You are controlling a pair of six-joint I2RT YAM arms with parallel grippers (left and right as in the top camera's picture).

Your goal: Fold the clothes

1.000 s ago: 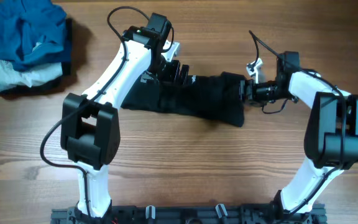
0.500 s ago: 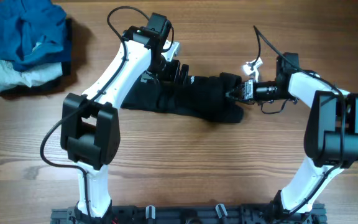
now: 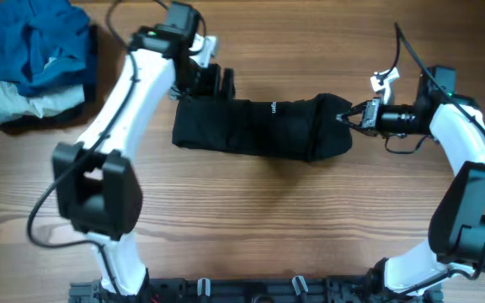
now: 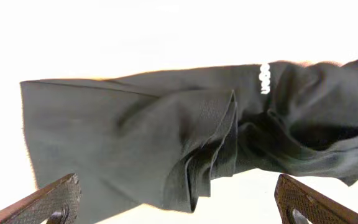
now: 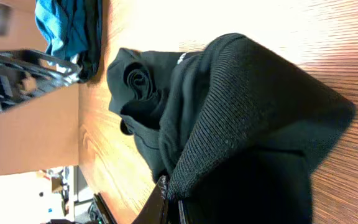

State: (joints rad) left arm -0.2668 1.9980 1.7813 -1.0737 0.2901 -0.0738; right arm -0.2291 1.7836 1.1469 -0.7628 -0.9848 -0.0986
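Note:
The clothes, a black garment with a small white logo, lie stretched out as a long band across the middle of the table. My right gripper is shut on its right end; in the right wrist view the jaws pinch a ribbed edge of the black fabric. My left gripper hovers open at the far left corner of the band. In the left wrist view its fingers stand wide apart, with the clothes lying ahead of them and nothing between them.
A pile of bright blue and pale garments sits at the far left corner of the wooden table. The blue pile also shows in the right wrist view.
The right gripper shut on the garment's right end and drew it to the right. The left arm moved left and back, staying open. The garment now lies longer and straighter.

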